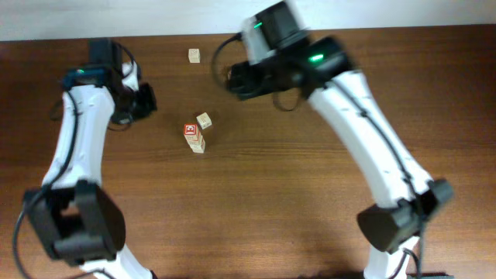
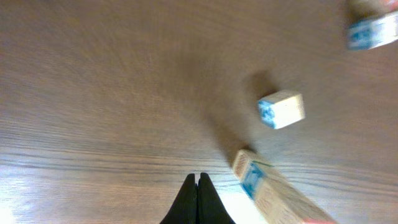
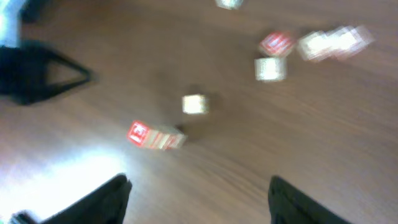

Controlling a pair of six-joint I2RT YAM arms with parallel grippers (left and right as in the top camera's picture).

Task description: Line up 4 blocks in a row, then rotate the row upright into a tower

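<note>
- Overhead view: the red-faced block [image 1: 190, 130] and a pale block [image 1: 204, 120] sit close together at frame centre.
- We see the right end effector [image 3: 199, 186] wide and empty, and the left end effector [image 2: 198, 196] pinched shut on nothing.
- We judge this a quick move of both arms, clear of the blocks.
- Bare bench [image 1: 271, 178] surrounds them, its rear edge well apart.

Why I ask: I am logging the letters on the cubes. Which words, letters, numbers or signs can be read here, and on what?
No text here can be read for certain.
red-faced cube: a white mark on the red top, too small to read.
blue-marked cube: a blue figure on one side, blurred.
second red-faced cube: a pale mark on red, blurred.
</note>
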